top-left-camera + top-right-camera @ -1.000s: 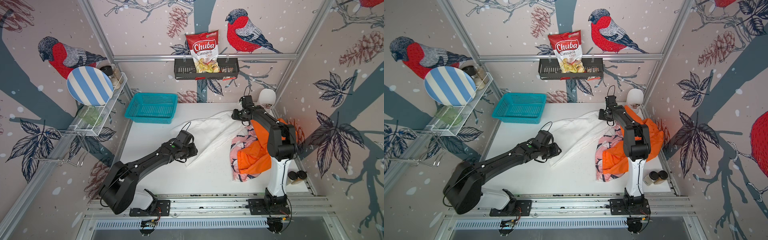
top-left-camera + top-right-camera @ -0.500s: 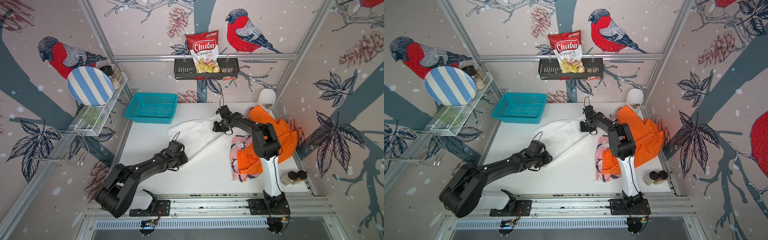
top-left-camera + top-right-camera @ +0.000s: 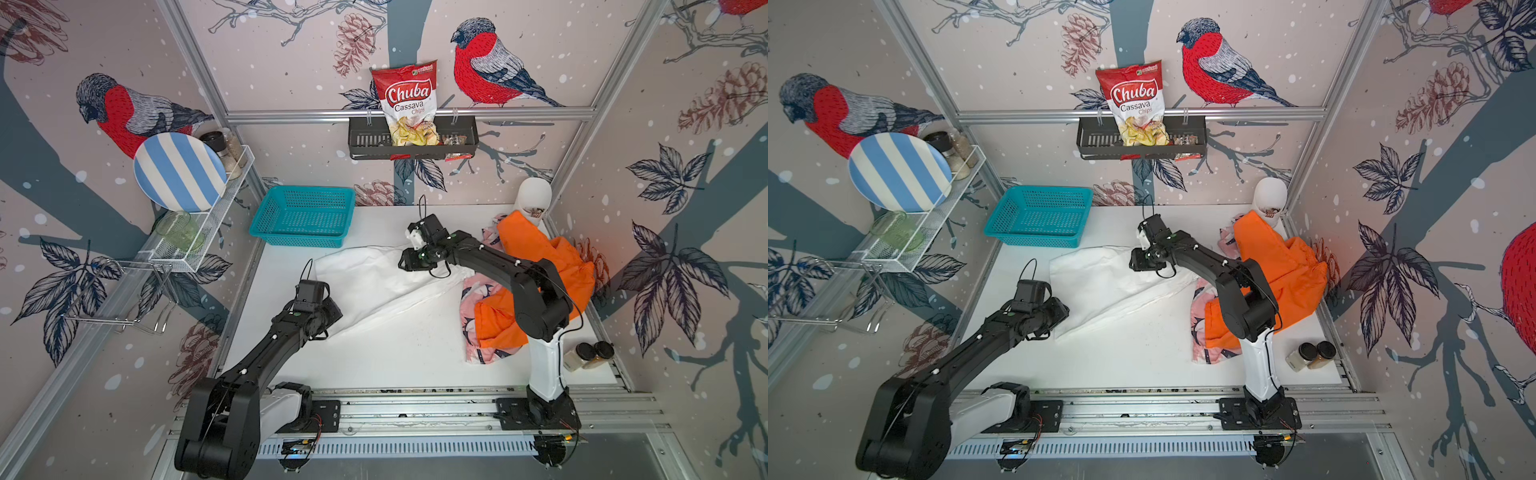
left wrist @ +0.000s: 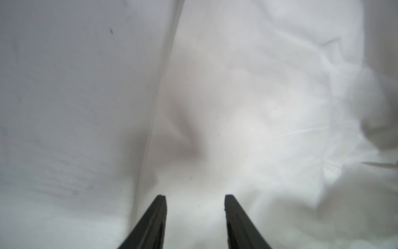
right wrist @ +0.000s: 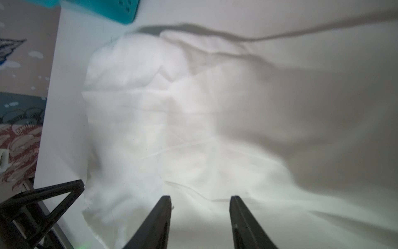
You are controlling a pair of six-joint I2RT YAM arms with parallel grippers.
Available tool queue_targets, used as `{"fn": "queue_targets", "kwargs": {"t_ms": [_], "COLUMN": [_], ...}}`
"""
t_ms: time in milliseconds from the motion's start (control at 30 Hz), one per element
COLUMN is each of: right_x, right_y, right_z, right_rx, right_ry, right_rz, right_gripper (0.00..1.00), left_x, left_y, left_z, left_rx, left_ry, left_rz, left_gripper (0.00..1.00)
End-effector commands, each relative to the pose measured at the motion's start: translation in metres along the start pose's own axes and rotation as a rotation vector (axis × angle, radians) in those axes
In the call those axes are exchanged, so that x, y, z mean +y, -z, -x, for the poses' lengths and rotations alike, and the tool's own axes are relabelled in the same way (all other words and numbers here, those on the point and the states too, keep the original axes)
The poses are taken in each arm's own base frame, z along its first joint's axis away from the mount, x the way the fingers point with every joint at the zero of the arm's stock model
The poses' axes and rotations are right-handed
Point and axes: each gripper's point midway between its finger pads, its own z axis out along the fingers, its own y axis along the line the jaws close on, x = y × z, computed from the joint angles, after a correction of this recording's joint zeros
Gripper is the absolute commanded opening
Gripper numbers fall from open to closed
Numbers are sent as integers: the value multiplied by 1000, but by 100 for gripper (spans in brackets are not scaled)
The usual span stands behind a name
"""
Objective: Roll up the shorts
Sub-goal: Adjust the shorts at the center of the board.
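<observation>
Across the table [image 3: 374,365], both top views show the white shorts [image 3: 374,282] now drawn out flat, leftward from the orange shorts [image 3: 532,237], and to me they look ready for rolling. Left wrist: my left end effector [image 4: 195,197] gapes over white cloth. Right wrist: my right end effector [image 5: 200,197] gapes too, empty.

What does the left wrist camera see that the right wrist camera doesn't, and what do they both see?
Only the left wrist view shows the left gripper's black fingers apart over cloth, gripping nothing. Only the right wrist view shows the right gripper, also open and empty, a corner of the teal plastic basket and a strip of the patterned wall. Both show the plain white cloth shorts lying wrinkled on the white table.
</observation>
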Motion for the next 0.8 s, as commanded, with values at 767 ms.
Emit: {"fn": "queue_targets", "kwargs": {"t_ms": [767], "right_x": [-48], "right_y": [-14], "right_z": [-145], "right_rx": [276], "right_ry": [-67], "right_rz": [-115], "right_gripper": [45], "left_x": [-18], "left_y": [-57], "left_z": [-29], "left_rx": [118], "left_ry": [-83], "left_rz": [22], "left_gripper": [51]}}
